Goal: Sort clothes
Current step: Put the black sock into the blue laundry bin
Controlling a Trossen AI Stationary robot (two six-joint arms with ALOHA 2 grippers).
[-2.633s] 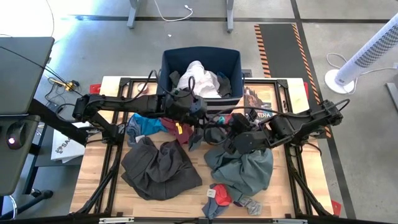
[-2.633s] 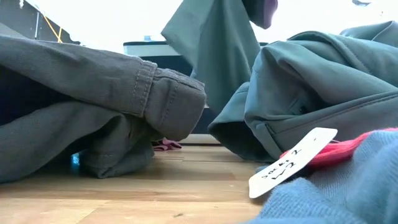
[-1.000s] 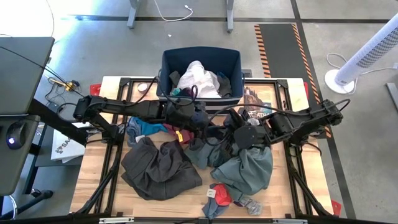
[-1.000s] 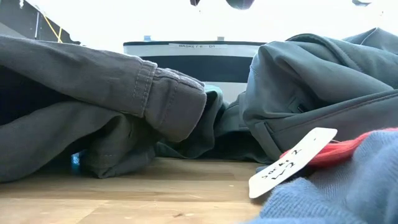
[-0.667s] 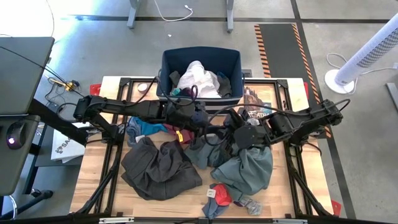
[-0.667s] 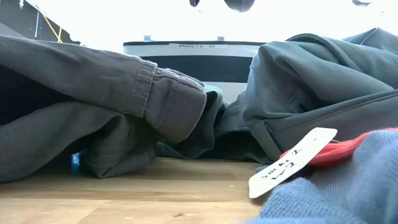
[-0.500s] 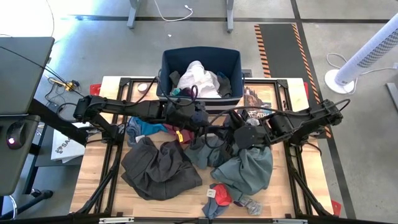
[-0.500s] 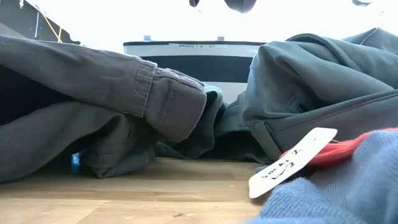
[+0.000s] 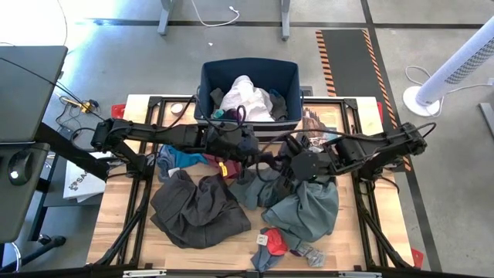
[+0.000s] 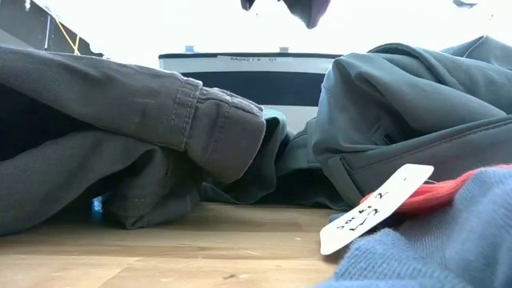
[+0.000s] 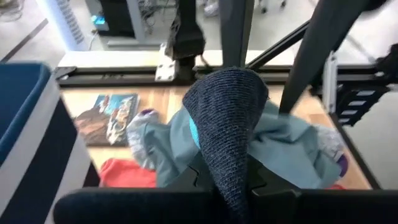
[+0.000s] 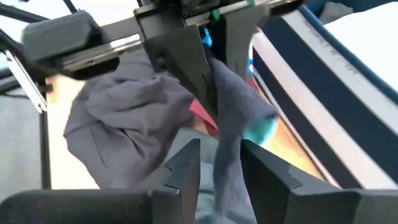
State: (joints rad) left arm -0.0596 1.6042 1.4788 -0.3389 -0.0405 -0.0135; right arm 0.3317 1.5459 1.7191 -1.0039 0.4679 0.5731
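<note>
Sock, dark knitted blue-grey, hanging mid-worktop near the bin-side edge, pinched in the closed left gripper; flanked by the parted fingers of the right gripper, holding nothing; trousers heaped toward the near edge; grey-green shirt beside them; white garment in the navy bin.

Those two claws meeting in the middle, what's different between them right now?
The left gripper has its fingers shut on a dark sock, which hangs from it; the right gripper has its fingers apart, one on each side of that sock's loose end. The left gripper reaches in from the table's left, the right gripper from its right. Both meet above the table's middle, near the blue bin.
</note>
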